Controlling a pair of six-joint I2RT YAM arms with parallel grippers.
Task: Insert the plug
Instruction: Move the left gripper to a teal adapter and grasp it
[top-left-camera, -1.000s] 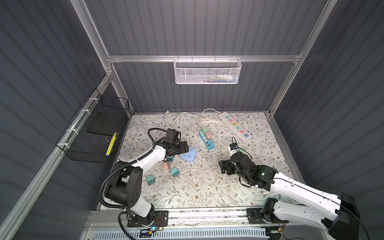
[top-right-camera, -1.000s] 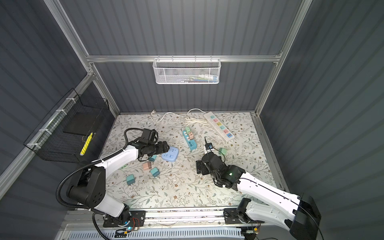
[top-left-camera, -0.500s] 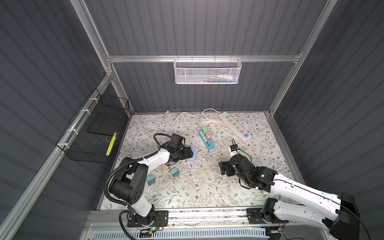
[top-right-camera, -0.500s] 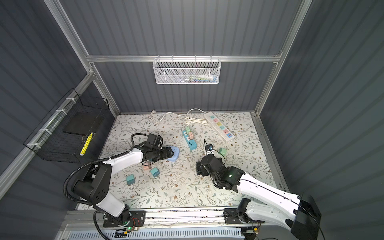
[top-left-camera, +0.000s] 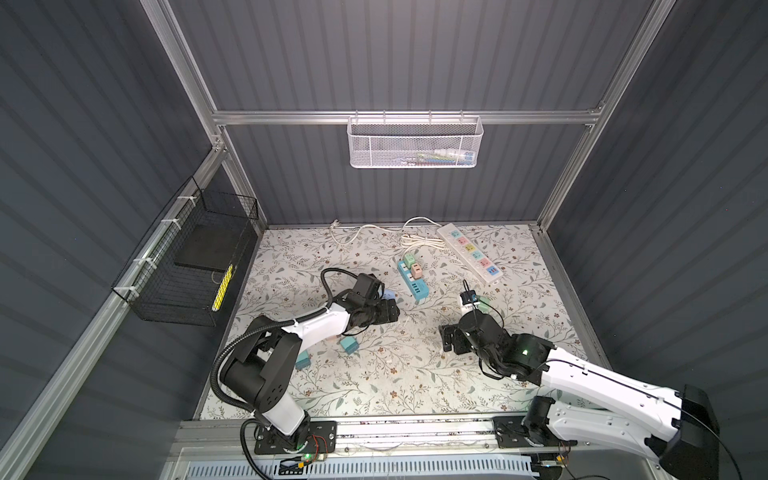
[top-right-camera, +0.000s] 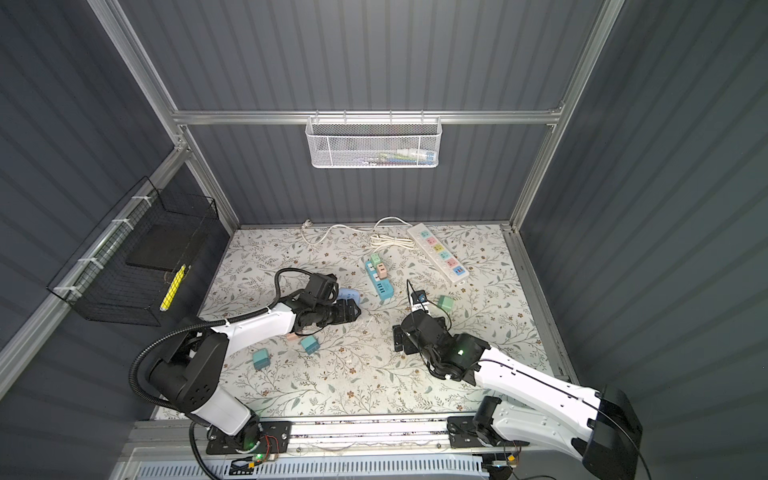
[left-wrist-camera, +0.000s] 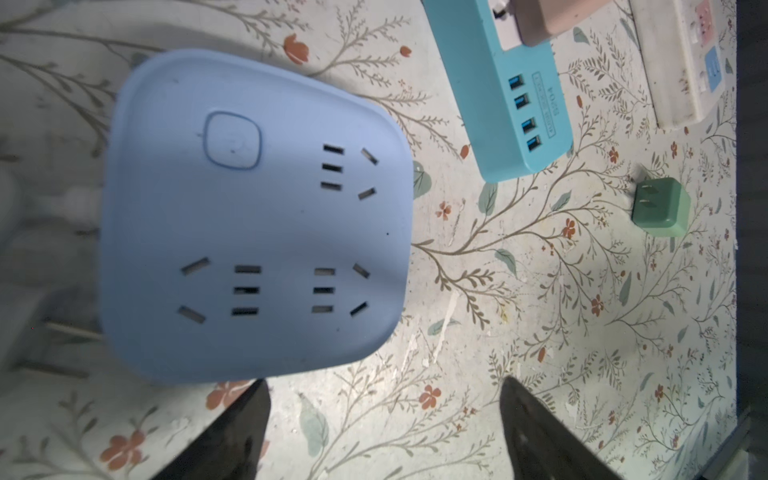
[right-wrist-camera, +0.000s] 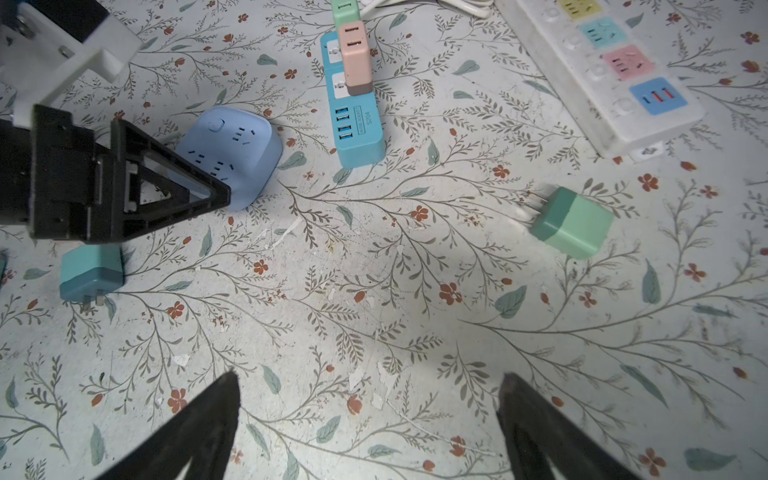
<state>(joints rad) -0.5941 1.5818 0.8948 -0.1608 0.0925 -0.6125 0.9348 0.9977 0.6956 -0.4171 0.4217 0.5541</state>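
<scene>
Though set low just beside the pale blue socket cube (left-wrist-camera: 257, 216) near the middle of the floral worktop (top-left-camera: 374, 386), grips nothing with the left gripper (left-wrist-camera: 380, 399): jaws wide apart, only bare mat between. Likewise at the right gripper (right-wrist-camera: 370, 378): spread wide over bare worktop, holding nothing. Toward the right edge, apart from both grippers, on its side with prongs bare: green plug (right-wrist-camera: 573, 222). Beyond the cube, toward the far edge: teal USB strip (right-wrist-camera: 357, 116) with a pink adapter (right-wrist-camera: 355, 56) plugged in. Beside the left arm: teal plug (right-wrist-camera: 91, 272).
</scene>
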